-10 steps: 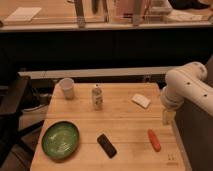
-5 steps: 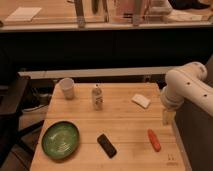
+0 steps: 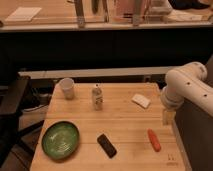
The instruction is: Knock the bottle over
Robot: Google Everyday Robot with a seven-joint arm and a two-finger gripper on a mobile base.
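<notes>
Well, the bottle (image 3: 97,97) stood straight up near the back of the wooden table (image 3: 125,125) — small and pale, with a thin capped neck and a darker band around it. A white cup (image 3: 67,88) sat close beside it. Well apart, by the table's right edge, hung the gripper (image 3: 168,117) — its claw spread wide, holding nothing.

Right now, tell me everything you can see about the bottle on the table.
The bottle is small, pale and whitish, with a narrow capped neck and a darker label band. It stands upright on the wooden table, back of centre, touching nothing else. The tool hangs off at the table's right edge in the picture.
</notes>
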